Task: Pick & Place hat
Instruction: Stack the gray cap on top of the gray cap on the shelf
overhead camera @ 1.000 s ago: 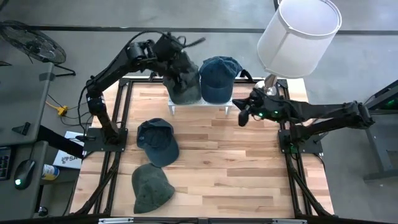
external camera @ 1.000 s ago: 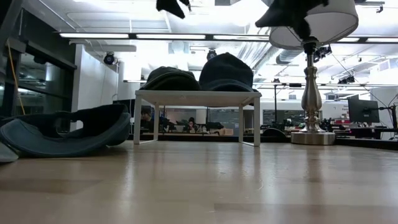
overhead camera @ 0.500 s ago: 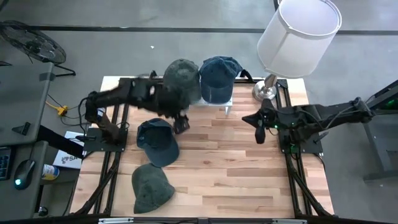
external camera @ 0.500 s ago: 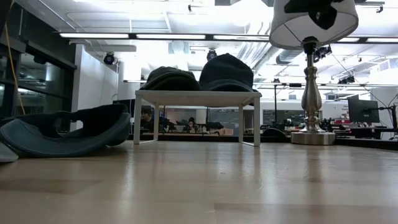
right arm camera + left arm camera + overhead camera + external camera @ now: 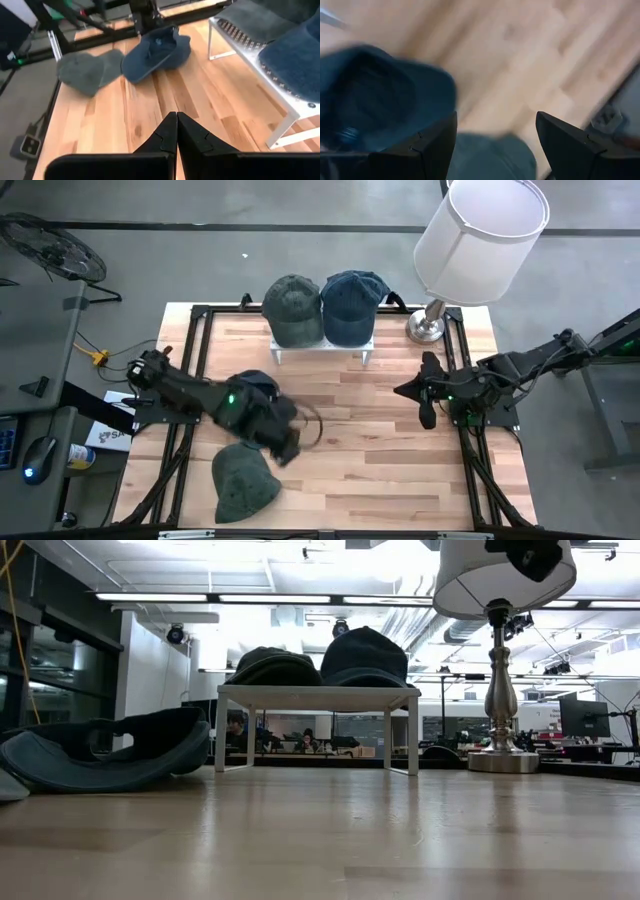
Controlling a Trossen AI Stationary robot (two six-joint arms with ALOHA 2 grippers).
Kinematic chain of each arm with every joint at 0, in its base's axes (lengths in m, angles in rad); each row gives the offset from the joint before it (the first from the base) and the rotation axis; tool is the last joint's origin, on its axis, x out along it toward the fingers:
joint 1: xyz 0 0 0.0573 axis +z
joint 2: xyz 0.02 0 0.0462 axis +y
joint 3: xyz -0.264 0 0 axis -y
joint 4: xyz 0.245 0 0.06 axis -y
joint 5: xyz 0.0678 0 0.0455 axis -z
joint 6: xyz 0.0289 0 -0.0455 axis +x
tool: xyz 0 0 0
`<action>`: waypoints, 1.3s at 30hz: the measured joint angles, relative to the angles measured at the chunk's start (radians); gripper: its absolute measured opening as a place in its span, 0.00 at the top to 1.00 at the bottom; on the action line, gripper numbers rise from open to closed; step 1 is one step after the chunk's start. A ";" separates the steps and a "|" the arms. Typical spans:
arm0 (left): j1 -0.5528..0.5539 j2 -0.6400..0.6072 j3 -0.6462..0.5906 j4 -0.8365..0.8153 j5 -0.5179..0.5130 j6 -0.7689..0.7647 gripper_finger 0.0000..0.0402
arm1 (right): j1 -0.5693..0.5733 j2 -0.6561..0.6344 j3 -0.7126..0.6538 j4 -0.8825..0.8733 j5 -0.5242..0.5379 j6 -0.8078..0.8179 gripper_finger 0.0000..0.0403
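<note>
**Left arm high over the loose hats, right arm parked**

Left gripper was high over the table, fingers spread wide w/ nothing between them. It hung just past the edge of the blue hat and right by the green hat, which lay nearest the table's front edge. Wrist cam on that arm showed the blue hat's open underside and a bit of green cloth under the fingers, bare wood beyond; nothing touched

Two more hats sat side by side on the small white stand at the back: a green one on the left, a blue one on the right, touching. Low cam had both up on the stand, w/ the blue hat lying on the table to the left

Right gripper was pressed shut, empty, hovering by the table's right edge, near the lamp base. Its own cam looked across the wood twd both loose hats and the stand
</note>
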 joint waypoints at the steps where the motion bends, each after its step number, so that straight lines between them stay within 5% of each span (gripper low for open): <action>1: -0.022 0.000 -0.025 0.029 0.030 -0.001 0.34 | 0.008 0.000 0.000 -0.009 0.000 0.000 1.00; 9: -0.136 0.001 -0.152 0.172 0.174 -0.212 0.34 | 0.068 0.000 0.000 -0.025 0.013 0.007 1.00; 20: -0.295 0.037 -0.155 0.304 0.226 -0.037 0.34 | 0.127 0.000 0.000 -0.083 -0.008 0.000 1.00; 39: -0.424 0.171 -0.156 0.252 0.275 -0.149 0.34 | 0.157 0.019 0.000 -0.099 0.044 0.093 1.00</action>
